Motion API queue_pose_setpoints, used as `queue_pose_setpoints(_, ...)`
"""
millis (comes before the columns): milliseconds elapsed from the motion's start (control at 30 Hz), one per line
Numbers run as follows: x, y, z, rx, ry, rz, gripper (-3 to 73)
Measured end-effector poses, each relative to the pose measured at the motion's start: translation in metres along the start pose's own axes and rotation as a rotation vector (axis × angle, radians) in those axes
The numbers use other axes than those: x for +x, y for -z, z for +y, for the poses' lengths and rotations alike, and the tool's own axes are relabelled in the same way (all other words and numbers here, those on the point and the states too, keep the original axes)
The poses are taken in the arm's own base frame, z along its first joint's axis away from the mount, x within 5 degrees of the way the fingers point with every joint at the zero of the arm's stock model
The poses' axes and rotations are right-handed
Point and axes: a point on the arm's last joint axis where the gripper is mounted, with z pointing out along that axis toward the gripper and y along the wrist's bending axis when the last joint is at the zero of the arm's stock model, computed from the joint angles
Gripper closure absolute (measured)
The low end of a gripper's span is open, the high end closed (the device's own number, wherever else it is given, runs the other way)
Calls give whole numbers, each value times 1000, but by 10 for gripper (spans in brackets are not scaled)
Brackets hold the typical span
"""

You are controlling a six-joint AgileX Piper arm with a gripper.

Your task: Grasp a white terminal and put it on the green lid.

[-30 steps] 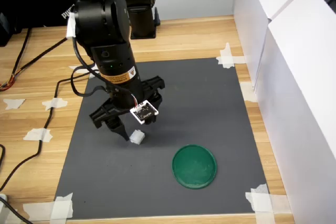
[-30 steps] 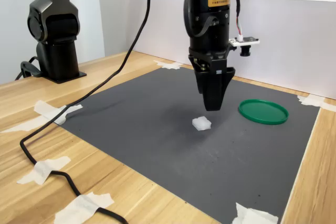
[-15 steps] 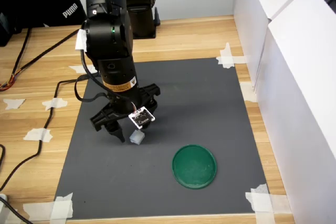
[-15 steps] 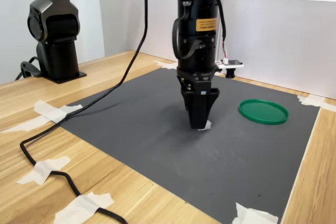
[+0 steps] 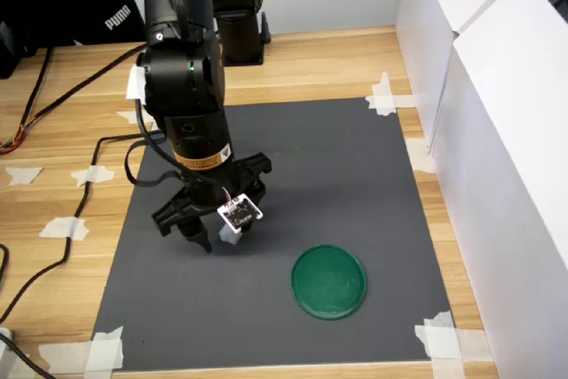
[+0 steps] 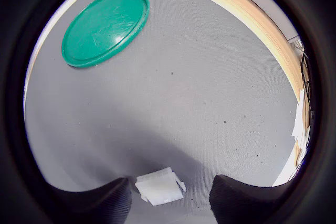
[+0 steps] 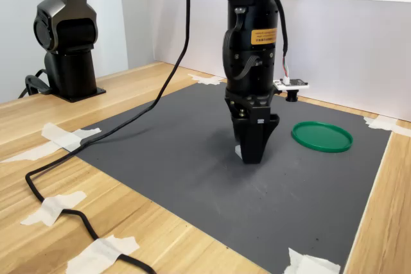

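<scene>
The white terminal [image 6: 159, 186] lies on the dark mat between my two fingers in the wrist view, close to one finger [image 6: 113, 200] and a gap away from the other [image 6: 236, 195]. My gripper [image 6: 170, 182] is open, its tips down at the mat. In the first exterior view the gripper [image 5: 217, 235] stands left of the green lid [image 5: 328, 280], and only a sliver of the terminal [image 5: 228, 235] shows under the wrist camera board. In the second exterior view the gripper [image 7: 250, 155] hides most of the terminal [image 7: 237, 152]; the green lid [image 7: 322, 137] lies to its right. The lid [image 6: 105, 27] is bare.
The grey mat [image 5: 355, 175] is taped to a wooden table at its corners [image 5: 384, 95]. White panels [image 5: 497, 130] wall off the first exterior view's right. A black cable [image 7: 77, 152] trails over the mat's edge. My arm's base [image 7: 67, 49] stands at the back.
The arm has come down and shifted slightly, bringing the fingers from above the terminal to the mat on either side of it. The terminal and lid have stayed put.
</scene>
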Motion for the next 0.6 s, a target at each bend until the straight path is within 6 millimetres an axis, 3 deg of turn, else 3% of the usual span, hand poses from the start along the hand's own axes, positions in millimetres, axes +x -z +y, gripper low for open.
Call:
queue_pose_setpoints(233,3,-8,4,-48,-8,49,263)
queue_pose_setpoints(467,4,-8,4,-49,-9,51,356)
queue_pose_setpoints(600,4,-7,4,-48,-9,50,365)
